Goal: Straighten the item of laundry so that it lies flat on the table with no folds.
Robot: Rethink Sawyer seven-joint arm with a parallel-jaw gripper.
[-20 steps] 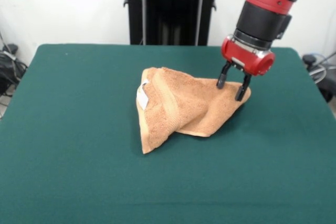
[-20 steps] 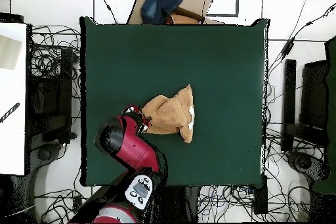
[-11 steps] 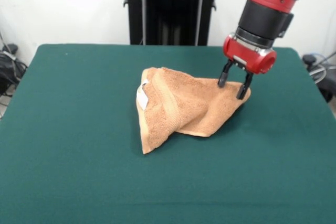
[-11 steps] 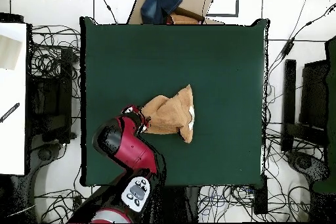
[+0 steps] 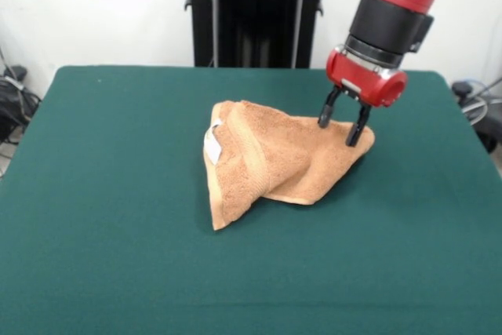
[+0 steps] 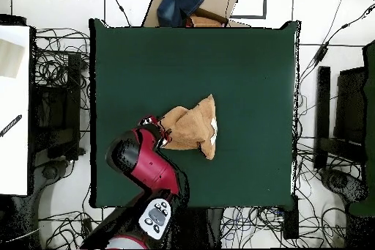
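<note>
Orange-tan towel (image 5: 274, 158) bunched and folded over near the middle of the green worktop (image 5: 118, 256), white label (image 5: 212, 145) showing. Gripper (image 5: 339, 124) spread open, empty, poised above one corner, likely to pull it flat.

Towel (image 5: 274, 158) mid-table (image 5: 118, 256), pincer (image 5: 339, 132) above.
</note>
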